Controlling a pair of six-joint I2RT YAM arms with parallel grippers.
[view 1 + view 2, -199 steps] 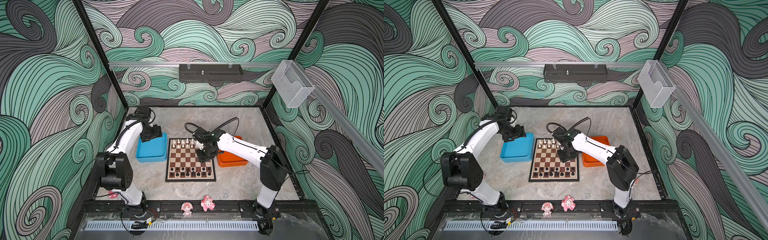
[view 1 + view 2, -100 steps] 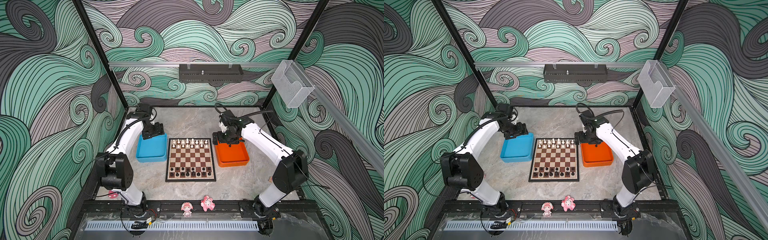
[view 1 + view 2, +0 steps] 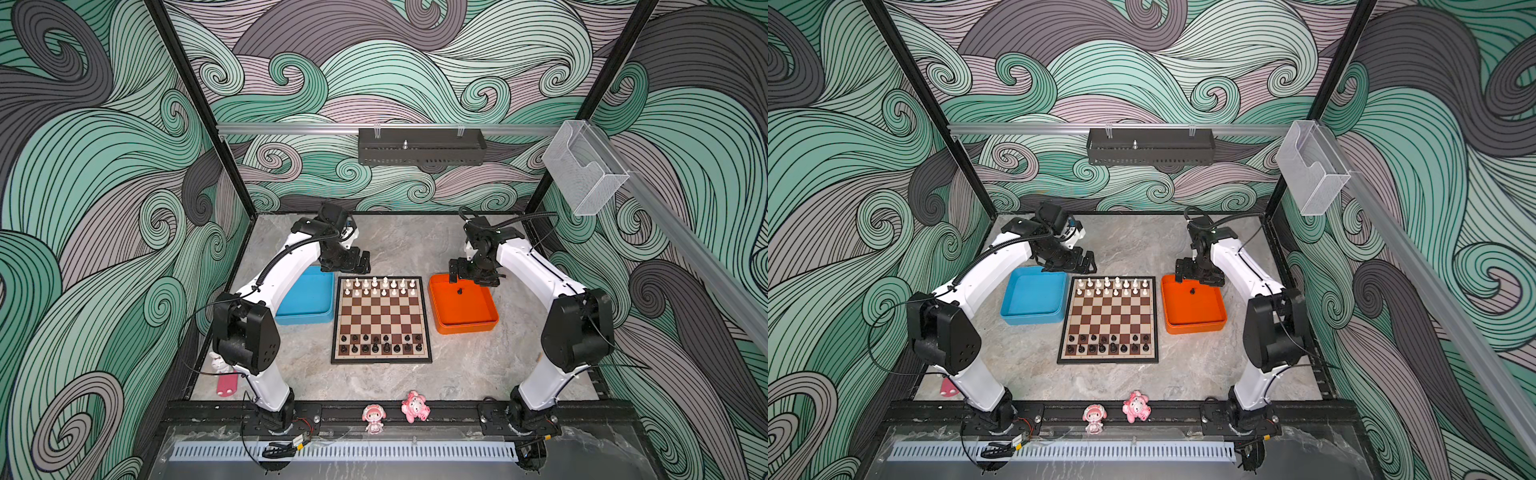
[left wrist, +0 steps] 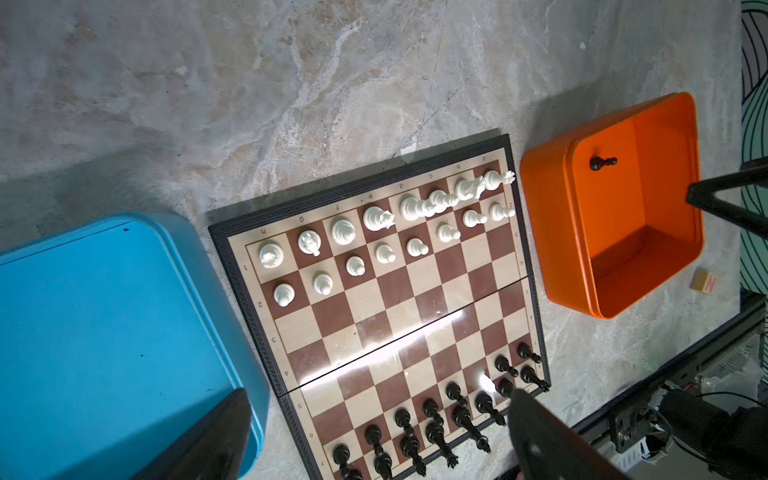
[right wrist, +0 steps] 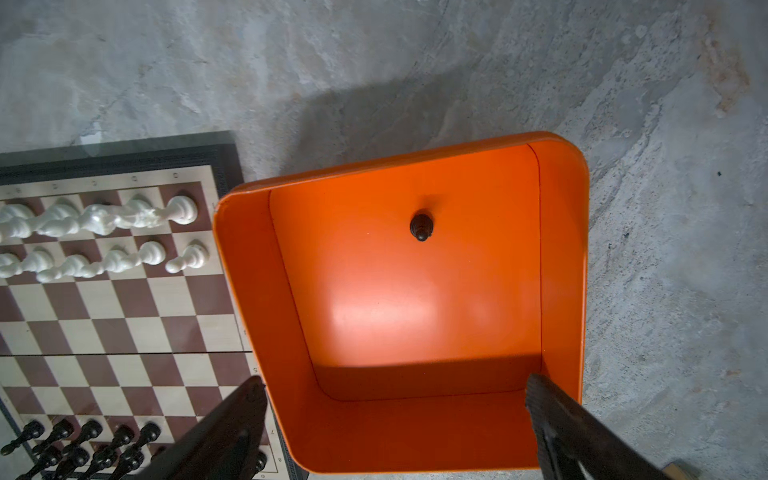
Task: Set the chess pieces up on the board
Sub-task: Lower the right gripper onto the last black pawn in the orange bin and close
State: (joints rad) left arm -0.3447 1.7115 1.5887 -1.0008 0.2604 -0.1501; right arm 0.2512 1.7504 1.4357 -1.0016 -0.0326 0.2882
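Okay, both my jaws are spread empty, right pair over the orange tray, so that lone black piece looks next.

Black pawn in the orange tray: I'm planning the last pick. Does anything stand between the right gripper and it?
Nothing visible does. The black pawn is alone on the bare floor of the orange tray, and the right gripper hangs open above the tray.

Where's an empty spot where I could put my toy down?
The middle rows of the board, between the white pieces and black pieces, are bare. So is the blue tray. The orange tray holds just one dark piece. Both board ends are crowded.
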